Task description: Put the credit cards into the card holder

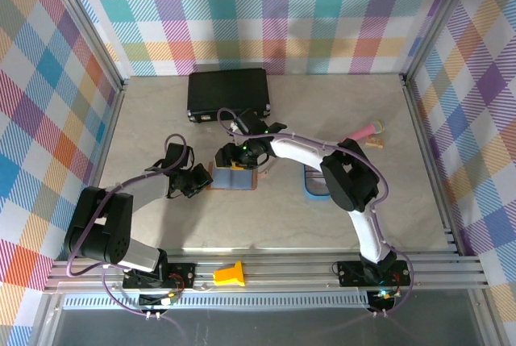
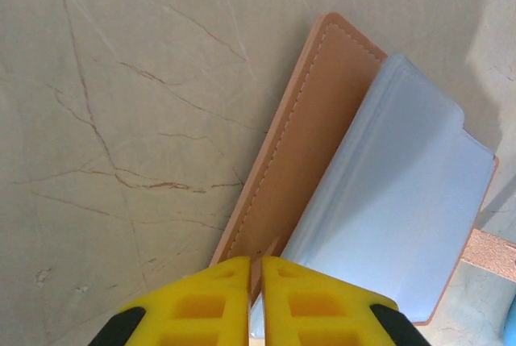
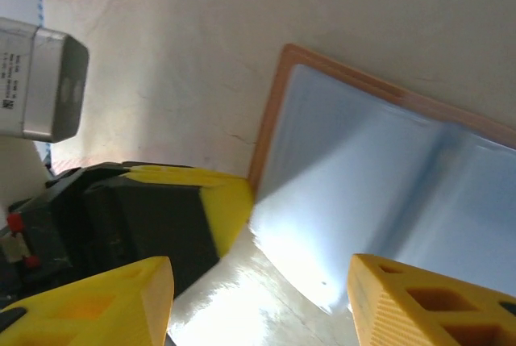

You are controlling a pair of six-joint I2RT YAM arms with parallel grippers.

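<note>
Two grippers tend the card holder: left gripper clamps its edge; it lies beneath the right gripper, jaws apart, empty; a credit card probably needs fetching next

- Leather: card holder, at the tips of the left gripper. The outer shell is salmon-brown, matt and fine-grained, with a pale stitched seam along the edge.
- Lining: inner pockets, bluish-grey and smooth with a soft sheen, glaring white just below the right gripper.
- Plastic: fingers of both grippers, yellow, moulded and matt, with square recesses.
- Stone-look top: table, ahead and left of the left gripper. It is beige and smooth with a low sheen and thin brown veins.
- Metal: housing, up and left of the right gripper, silver with a satin finish and a printed label.
</note>
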